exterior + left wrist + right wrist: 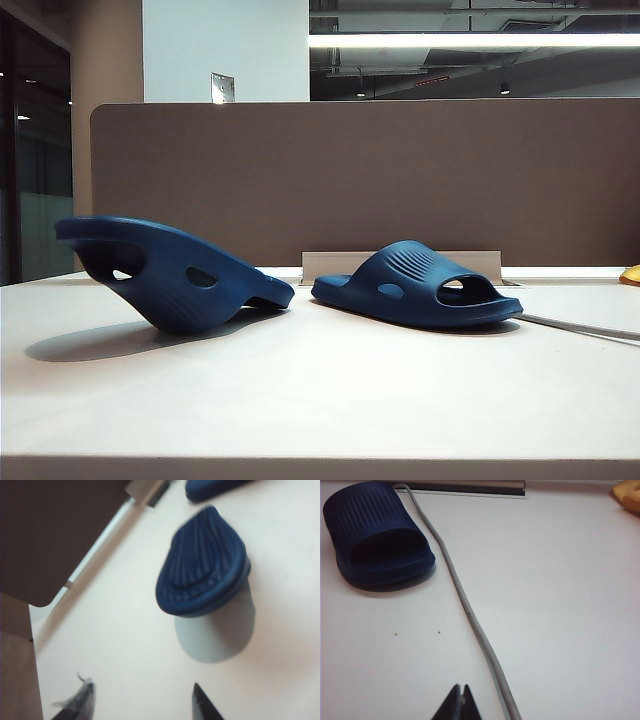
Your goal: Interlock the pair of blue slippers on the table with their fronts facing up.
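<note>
Left gripper (142,700) part open, empty, short of tipped slipper (202,565) straight ahead; right gripper (460,700) pinched shut, empty.

The left wrist view is blurred: the tilted dark navy foam slipper (202,565) looks soft, its flat-lying twin (212,488) is cropped; in the right wrist view a yellow object (628,495), possibly fruit, is cut off.

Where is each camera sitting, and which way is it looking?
Exterior view: low at the table's near edge, facing the brown partition; no arm shows.
Left wrist view: above the tipped slipper, looking down; open left gripper shows.
Right wrist view: low over the table, facing the flat slipper and gray cable; shut right gripper shows.
Shared: every view shows blue slippers.
</note>
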Controlling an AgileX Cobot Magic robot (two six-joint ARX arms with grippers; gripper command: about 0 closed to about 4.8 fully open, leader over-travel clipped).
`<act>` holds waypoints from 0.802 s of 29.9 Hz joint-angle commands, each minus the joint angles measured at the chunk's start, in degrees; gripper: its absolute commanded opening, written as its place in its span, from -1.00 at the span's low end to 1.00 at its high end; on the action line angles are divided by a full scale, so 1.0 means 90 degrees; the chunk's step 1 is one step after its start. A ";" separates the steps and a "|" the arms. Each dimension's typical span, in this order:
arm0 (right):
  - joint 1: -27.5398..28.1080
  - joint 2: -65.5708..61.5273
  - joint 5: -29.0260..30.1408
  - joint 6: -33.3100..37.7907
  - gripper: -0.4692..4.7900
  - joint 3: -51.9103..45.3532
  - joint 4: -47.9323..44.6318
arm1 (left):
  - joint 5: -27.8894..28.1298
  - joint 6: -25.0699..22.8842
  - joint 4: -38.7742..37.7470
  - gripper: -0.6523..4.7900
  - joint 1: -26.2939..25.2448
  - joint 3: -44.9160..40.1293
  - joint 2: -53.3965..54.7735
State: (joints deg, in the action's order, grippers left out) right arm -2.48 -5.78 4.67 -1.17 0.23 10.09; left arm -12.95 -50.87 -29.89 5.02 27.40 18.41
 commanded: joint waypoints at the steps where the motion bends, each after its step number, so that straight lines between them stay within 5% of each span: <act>1: -0.0010 -0.0002 -0.0005 0.0005 -0.79 -0.0005 -0.0104 | -0.0109 -0.0403 0.0051 0.16 0.0092 0.0007 0.0304; 10: -0.0012 -0.0002 -0.0005 0.0005 -0.79 -0.0005 -0.0102 | 0.0148 -0.1715 0.0410 0.16 0.0680 0.0007 0.1700; 24: -0.0010 -0.0002 -0.0005 0.0005 -0.79 -0.0005 -0.0102 | 0.0410 -0.1870 0.2008 0.16 0.0835 0.0007 0.3560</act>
State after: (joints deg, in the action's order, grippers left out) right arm -2.48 -5.78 4.64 -1.17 0.23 10.04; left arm -8.82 -67.51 -13.56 12.45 27.40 49.45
